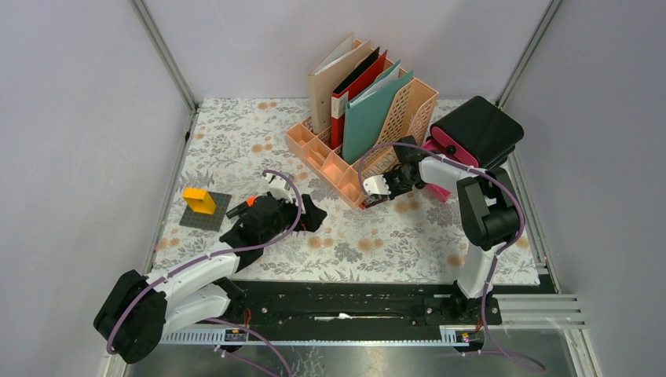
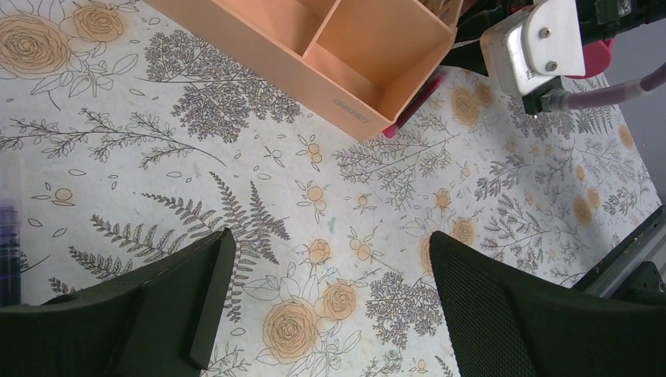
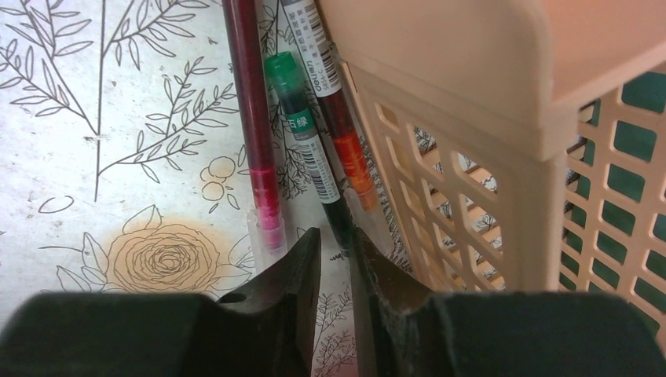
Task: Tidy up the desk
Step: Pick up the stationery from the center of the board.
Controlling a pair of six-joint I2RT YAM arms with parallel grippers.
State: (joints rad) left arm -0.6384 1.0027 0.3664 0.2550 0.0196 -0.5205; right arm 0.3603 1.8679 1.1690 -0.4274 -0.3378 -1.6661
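Floral-cloth desk [image 1: 236,133]: left gripper [image 2: 331,236] spread wide above it; right gripper [image 3: 336,236] narrowed around the green pen [image 3: 302,133] beside the peach file rack [image 3: 471,118]; cannot tell whether it grips.

Robot lab test cell: plain grey walls [image 1: 78,118] on alu frame [image 1: 165,55] box in a cloth-covered desk [image 1: 236,141], w/ two arms [image 1: 196,271] bolted to a rail [image 1: 353,310] at near edge.

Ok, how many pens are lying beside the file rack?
3, along the rack: red pen outermost, green pen middle, orange pen against the rack. More may be hidden.
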